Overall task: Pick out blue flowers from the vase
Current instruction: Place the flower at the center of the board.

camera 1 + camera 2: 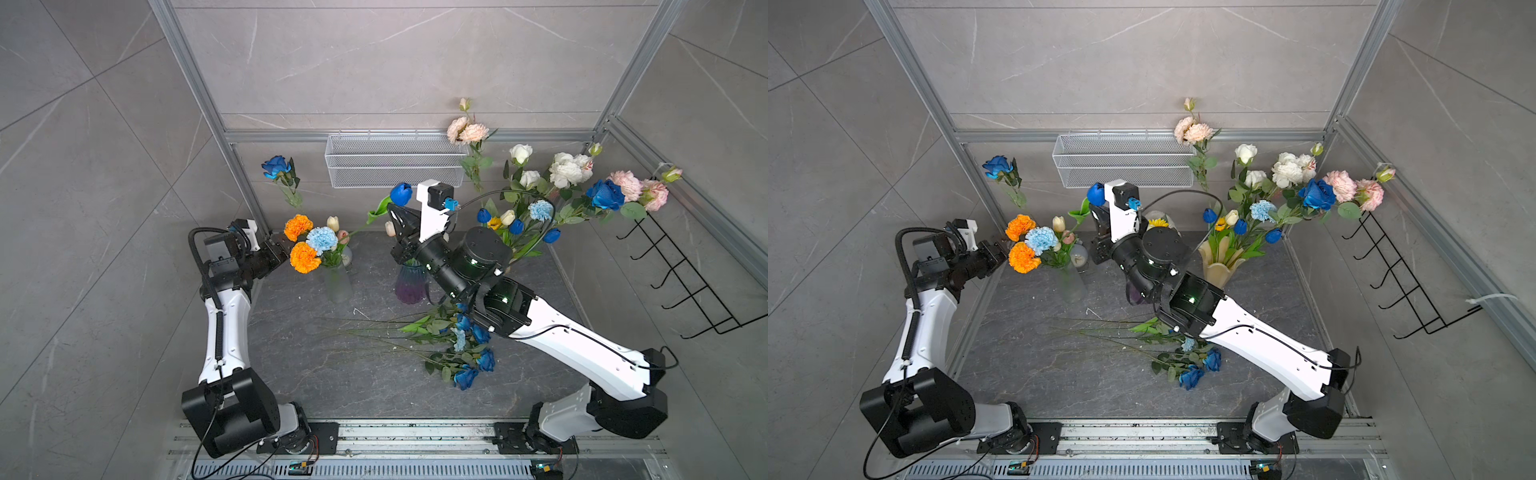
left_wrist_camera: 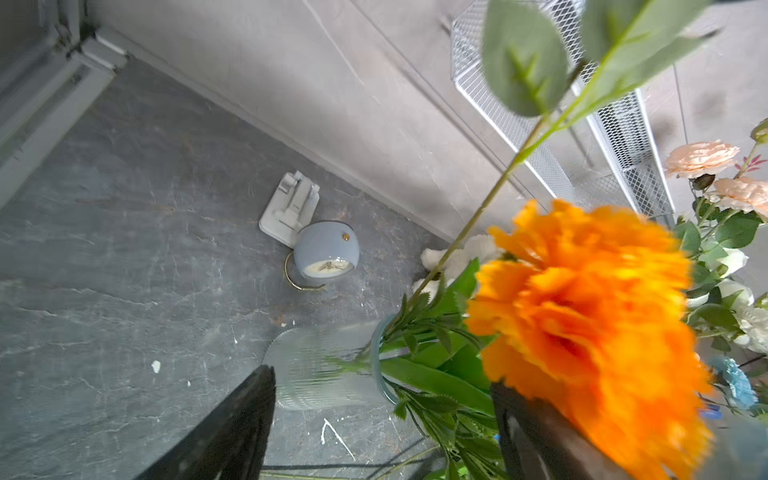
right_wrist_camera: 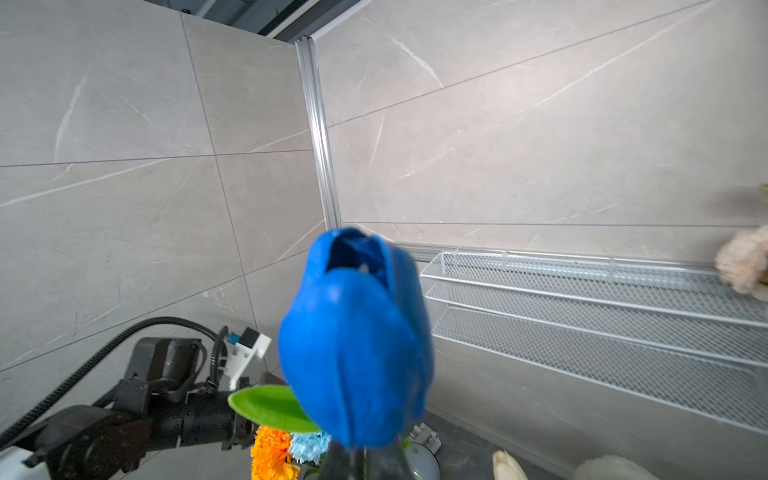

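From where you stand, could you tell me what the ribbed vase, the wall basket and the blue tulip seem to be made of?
Ribbed vase: probably glass or clear plastic, translucent with fine ridges. Wall basket: white-coated metal mesh, open grid. Blue tulip: likely fabric or foam, matte, uniformly dyed.

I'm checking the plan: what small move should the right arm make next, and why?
Probably draw the right pincer up and away from the clear vase: it is shut just under the blue tulip, whose stem seems to slant toward that vase, not yet free.
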{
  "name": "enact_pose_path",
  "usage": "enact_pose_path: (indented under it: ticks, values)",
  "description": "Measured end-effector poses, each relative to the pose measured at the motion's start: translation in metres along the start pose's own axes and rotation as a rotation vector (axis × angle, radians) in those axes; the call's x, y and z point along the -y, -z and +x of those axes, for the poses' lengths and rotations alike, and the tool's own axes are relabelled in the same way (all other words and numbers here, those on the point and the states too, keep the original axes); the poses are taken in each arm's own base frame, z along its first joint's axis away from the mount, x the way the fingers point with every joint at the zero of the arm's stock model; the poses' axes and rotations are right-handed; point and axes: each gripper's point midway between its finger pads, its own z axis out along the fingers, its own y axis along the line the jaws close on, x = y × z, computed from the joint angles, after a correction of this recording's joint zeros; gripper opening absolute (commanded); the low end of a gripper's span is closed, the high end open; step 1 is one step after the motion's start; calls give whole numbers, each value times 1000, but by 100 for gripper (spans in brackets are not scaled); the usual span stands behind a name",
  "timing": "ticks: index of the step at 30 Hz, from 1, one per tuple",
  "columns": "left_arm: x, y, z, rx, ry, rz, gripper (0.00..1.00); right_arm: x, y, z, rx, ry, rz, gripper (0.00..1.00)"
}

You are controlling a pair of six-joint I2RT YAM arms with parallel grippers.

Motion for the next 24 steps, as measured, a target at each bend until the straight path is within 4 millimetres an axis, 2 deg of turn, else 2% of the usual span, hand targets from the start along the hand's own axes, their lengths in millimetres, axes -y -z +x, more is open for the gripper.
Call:
enact_pose_path:
  ticks: [2,6,10,17,19,21,24]
  values:
    - [7,13,-9,39,-39,-34,84,9,10,12,-23,-54,26,0]
    - [18,37,-20,104,-95,-84,85,27,31,52,-94,-207,79,0]
    - [26,51,-24,133,-119,-103,85,48,51,117,-186,-414,161,0]
    - [25,52,-22,123,-118,-115,85,86,94,277,-346,-779,405,0]
    - [25,53,-22,121,-117,-116,85,93,102,313,-365,-860,473,0]
    - [26,54,-22,120,-120,-117,85,99,107,342,-373,-932,534,0]
    - [30,56,-25,125,-130,-115,85,100,108,363,-346,-1045,582,0]
